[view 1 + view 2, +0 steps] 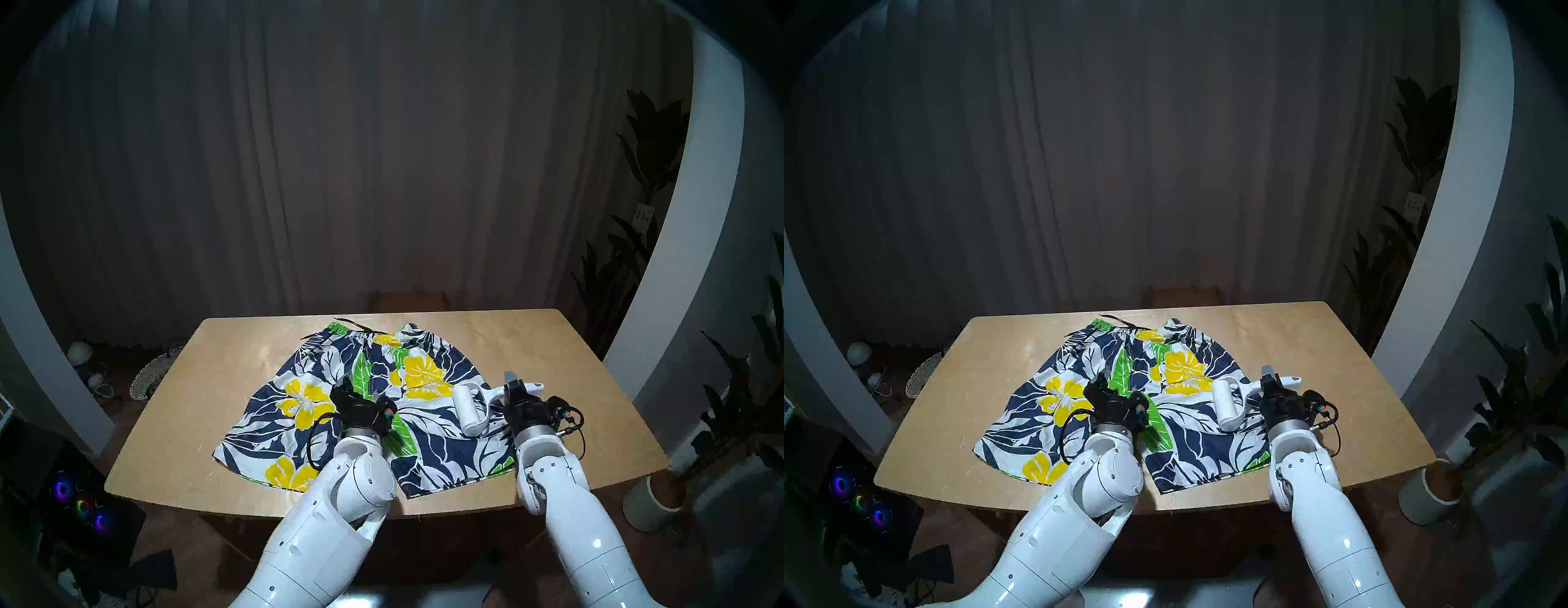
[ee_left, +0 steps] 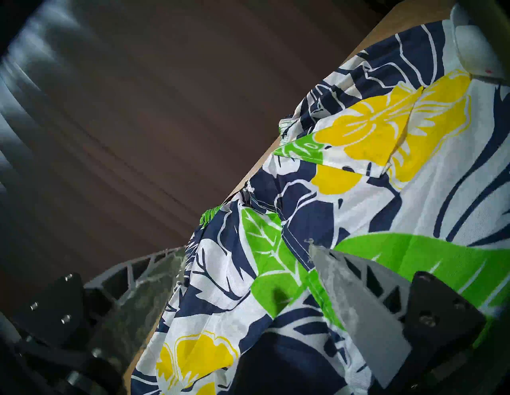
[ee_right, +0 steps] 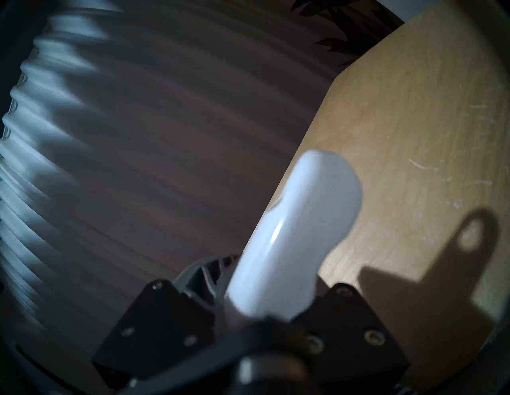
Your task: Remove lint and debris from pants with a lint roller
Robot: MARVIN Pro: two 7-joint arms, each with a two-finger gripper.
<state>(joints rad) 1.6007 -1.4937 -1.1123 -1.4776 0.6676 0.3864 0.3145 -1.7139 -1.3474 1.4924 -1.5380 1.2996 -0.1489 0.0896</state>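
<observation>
The pants (image 1: 428, 450), flower-print shorts, lie flat on the wooden table (image 1: 191, 424) with the waistband at the far side. My right gripper (image 1: 515, 384) is shut on the lint roller's white handle (image 3: 298, 234). The lint roller's drum (image 1: 466, 409) rests on the shorts' right leg. My left gripper (image 1: 360, 388) is open low over the middle of the shorts, and its right fingertip (image 2: 317, 253) hovers above the fabric by a green leaf. A tiny red speck (image 2: 488, 71) sticks to the drum (image 2: 474, 47). I make out no other lint or debris on the print.
Bare tabletop runs left and right of the shorts. A woven basket (image 1: 150, 375) stands on the floor to the left, and a potted plant (image 1: 653, 496) stands by the table's right corner. A brown box (image 1: 409, 299) sits behind the far edge.
</observation>
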